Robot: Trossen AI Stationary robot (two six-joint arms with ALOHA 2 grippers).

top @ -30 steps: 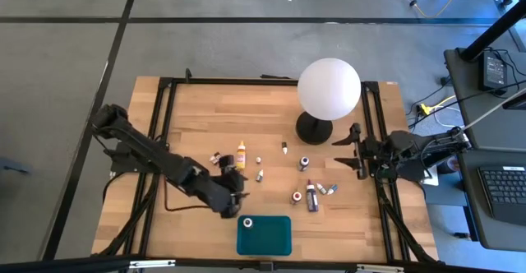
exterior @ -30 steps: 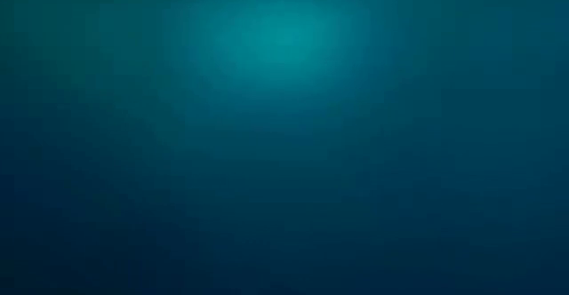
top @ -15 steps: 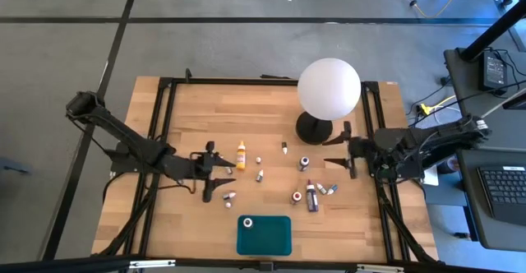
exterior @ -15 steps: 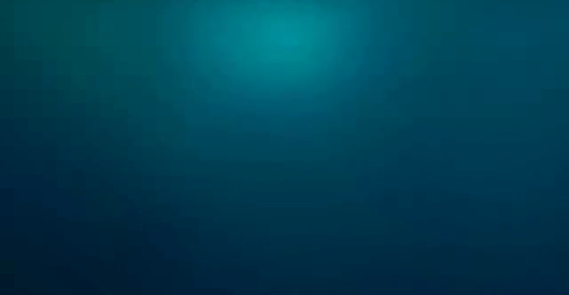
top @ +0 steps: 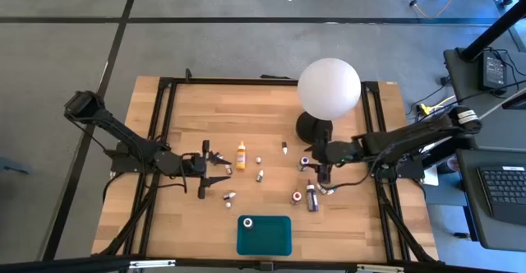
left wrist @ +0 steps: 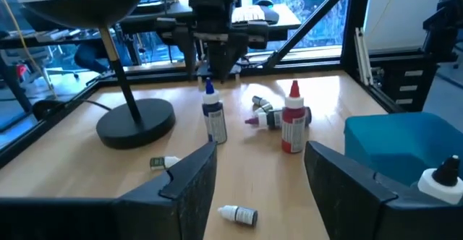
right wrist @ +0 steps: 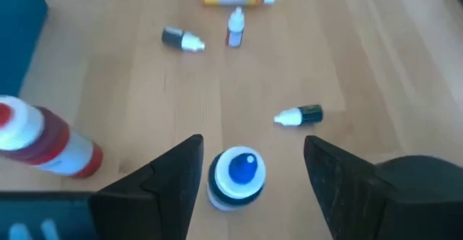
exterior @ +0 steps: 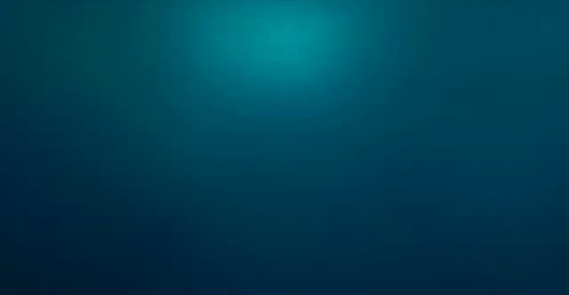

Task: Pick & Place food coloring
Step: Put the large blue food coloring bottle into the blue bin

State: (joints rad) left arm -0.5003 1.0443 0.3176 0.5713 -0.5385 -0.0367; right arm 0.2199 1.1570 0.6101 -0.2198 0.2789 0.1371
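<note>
Right pincer (right wrist: 249, 171) open wide, straddling blue-tipped bottle (right wrist: 237, 176), not gripping; left pincer (left wrist: 257, 171) open, empty, at 9 o'clock.

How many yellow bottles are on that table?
1. The yellow bottle lies near the middle of the wooden table, just beyond the left gripper. A smaller one could be hidden behind an arm.

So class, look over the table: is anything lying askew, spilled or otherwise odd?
Several bottles lie tipped on the wooden table: the yellow bottle on its side and a small white-capped bottle. No spill shows. Oddly, the low view gives only a blank teal blur.
</note>
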